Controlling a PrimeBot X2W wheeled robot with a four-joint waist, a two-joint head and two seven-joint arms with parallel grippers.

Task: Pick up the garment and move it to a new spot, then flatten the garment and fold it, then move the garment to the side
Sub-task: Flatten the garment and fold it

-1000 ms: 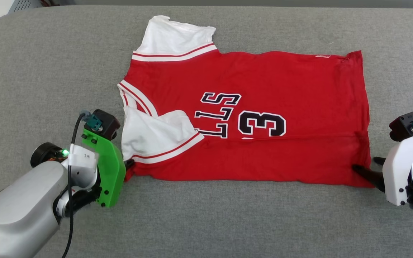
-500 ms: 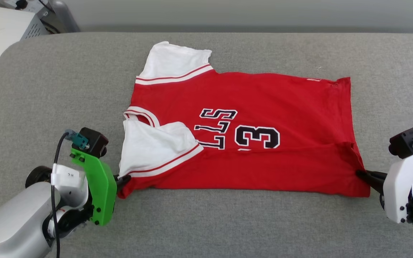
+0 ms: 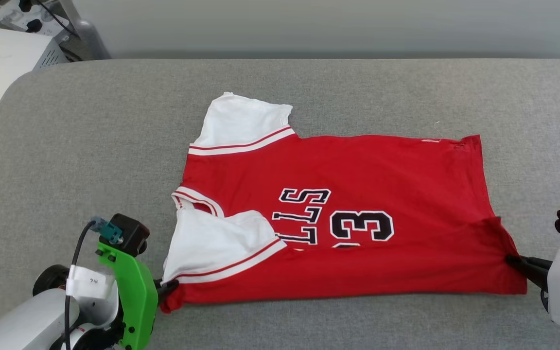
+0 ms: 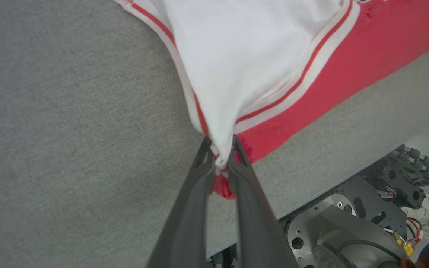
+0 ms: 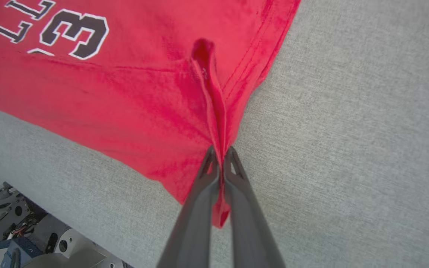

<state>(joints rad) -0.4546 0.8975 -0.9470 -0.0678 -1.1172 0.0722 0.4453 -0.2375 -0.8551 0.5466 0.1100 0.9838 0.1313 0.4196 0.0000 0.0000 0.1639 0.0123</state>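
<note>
- Grey fabric-covered table [image 3: 85, 160] is stretching across the head view, with a white cabinet [image 3: 3, 68] standing past its far left corner.
- The garment [image 3: 338, 214], a red jersey with white sleeves, is lying near the middle of the table, collar toward the robot's left and hem toward its right.
- Black white-outlined lettering and a number 3 are showing on its front, and a red fold along the near edge is covering part of them.
- The near sleeve [image 3: 217, 248] is lying folded across the chest, while the far sleeve [image 3: 243, 121] is spreading flat away from the robot.
- The left gripper [image 3: 167, 288] is pinching the garment's near left corner; in the left wrist view its fingers [image 4: 197, 186] are clamping white sleeve cloth and a bit of red fabric.
- The right gripper [image 3: 516, 260] is clenching the near right hem corner; in the right wrist view a ridge of red cloth is running up from between its closed fingers [image 5: 238, 186].
- Cloth is puckering at both pinched corners.
</note>
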